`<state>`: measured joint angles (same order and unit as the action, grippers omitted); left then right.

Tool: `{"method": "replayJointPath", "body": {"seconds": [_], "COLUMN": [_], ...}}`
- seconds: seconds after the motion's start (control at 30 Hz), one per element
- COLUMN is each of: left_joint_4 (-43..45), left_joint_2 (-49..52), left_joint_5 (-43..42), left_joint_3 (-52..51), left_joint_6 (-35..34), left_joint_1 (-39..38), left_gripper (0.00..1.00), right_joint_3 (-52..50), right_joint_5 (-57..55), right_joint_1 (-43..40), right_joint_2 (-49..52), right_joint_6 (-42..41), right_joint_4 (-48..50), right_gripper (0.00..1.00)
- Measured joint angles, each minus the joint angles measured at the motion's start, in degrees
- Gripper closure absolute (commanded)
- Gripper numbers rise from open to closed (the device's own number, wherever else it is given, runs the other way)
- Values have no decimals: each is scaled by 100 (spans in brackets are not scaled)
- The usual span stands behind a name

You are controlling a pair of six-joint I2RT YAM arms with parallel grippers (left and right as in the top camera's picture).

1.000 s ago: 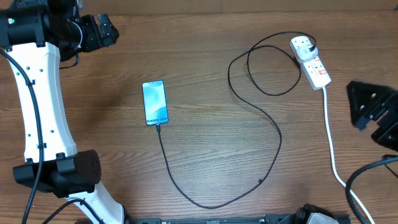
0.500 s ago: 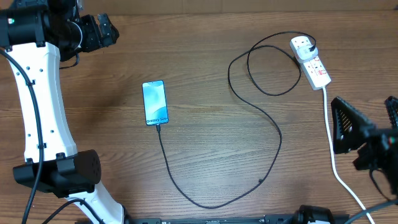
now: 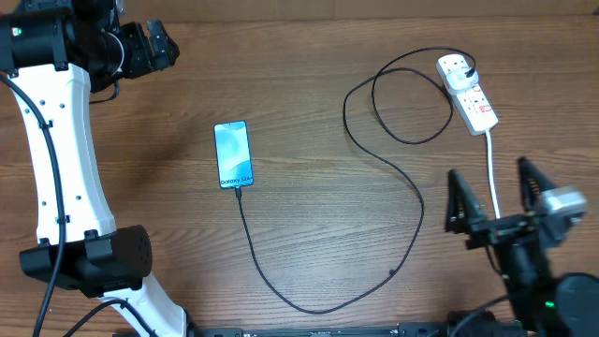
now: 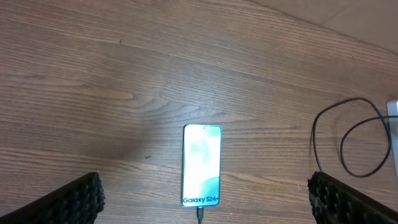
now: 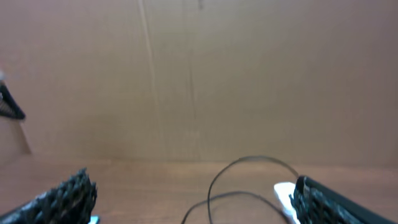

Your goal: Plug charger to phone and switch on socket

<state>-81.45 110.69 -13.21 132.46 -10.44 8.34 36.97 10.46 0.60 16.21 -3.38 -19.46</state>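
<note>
Right gripper (image 3: 490,172): jaws spread wide, nothing between them but air. It hangs above the near right part of the table (image 3: 309,84), and from above its 2 fingers (image 3: 459,201) straddle the thick white cord (image 3: 492,150). No contact with the cord can be made out

Socket (image 3: 473,96): lies flat at the far right of the table, well beyond the right gripper's tips, along the line of that cord. The white plug head (image 3: 455,67) of the charger (image 3: 420,211) sits in its middle outlet. The position of the red switches cannot be read. In the right wrist view, which is blurred, the socket shows low and right, just inside the right finger, with a loop of black cable beside it

Charger cable: loops once near the socket, sweeps toward the near edge to the left of the right gripper, then curls back to the phone (image 3: 234,154). Its tip meets the phone's near short edge

Phone: face up, screen lit, left of centre, well apart from both grippers

Left gripper (image 3: 159,45): also fully spread and holding nothing, raised at the far left corner. In its wrist view the phone lies between its 2 fingers (image 4: 74,199), lower down
</note>
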Motion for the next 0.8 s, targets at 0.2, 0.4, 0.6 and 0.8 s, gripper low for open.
{"method": "replayJointPath", "body": {"seconds": [0.2,0.4,0.6,0.8], "left_joint_4": [0,-2,0,0], "left_joint_2": [2,0,2,0], "left_joint_5": [2,0,0,0], "left_joint_3": [0,0,0,0], "left_joint_6": [0,0,0,0], "left_joint_1": [0,0,0,0], "left_gripper": [0,1,1,1], "right_joint_3": [-1849,-3032,-3510,-3591], "right_joint_5": [-264,-675,-892,-946], "right_joint_1": [284,457,481,481], "right_joint_2": [-922,-1502,-1530,-1537], "right_joint_6": [-153,-339,-391,-391], "right_joint_4": [1272,1956,2009,1438], "right_gripper": [0,0,0,0]}}
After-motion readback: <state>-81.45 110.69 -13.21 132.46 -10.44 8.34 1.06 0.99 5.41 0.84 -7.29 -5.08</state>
